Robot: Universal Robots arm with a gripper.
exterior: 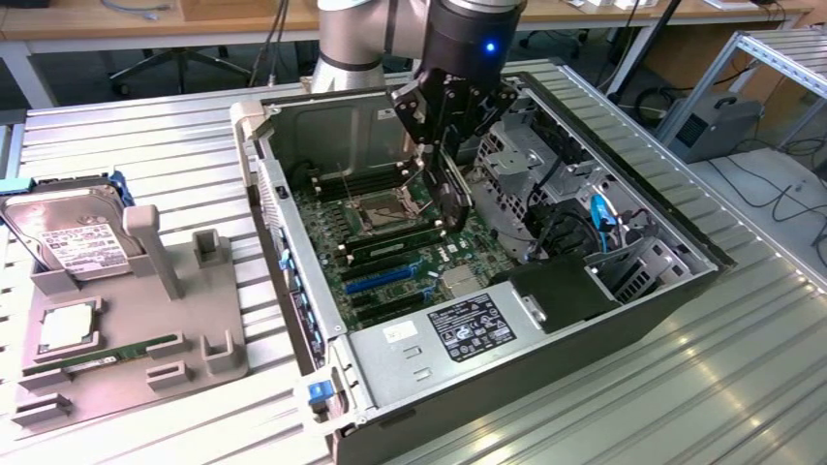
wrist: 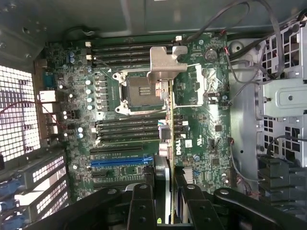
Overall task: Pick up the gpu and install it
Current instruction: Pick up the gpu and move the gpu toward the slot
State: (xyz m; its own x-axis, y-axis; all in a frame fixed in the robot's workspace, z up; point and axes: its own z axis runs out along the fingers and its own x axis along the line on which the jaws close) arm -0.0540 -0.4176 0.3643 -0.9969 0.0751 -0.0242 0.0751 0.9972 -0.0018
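The gpu (exterior: pixel 452 199), a thin dark card, hangs on edge inside the open computer case (exterior: pixel 278 184), just above the green motherboard (exterior: pixel 387 262). My gripper (exterior: pixel 443 145) is shut on the card's upper edge. In the wrist view the gpu (wrist: pixel 171 120) appears edge-on as a thin line, with its silver bracket (wrist: pixel 165 62) at the far end over the processor socket (wrist: pixel 139 91). The black gripper (wrist: pixel 165 196) clamps the card from both sides. The blue expansion slot (wrist: pixel 120 162) lies on the board beside the card's line.
A metal drive cage (exterior: pixel 530 165), cables and a black shroud (exterior: pixel 556 291) crowd the case on the exterior view's right. A grey fixture (exterior: pixel 130 339) at that view's left holds a hard drive (exterior: pixel 72 242) and a green memory stick (exterior: pixel 123 351).
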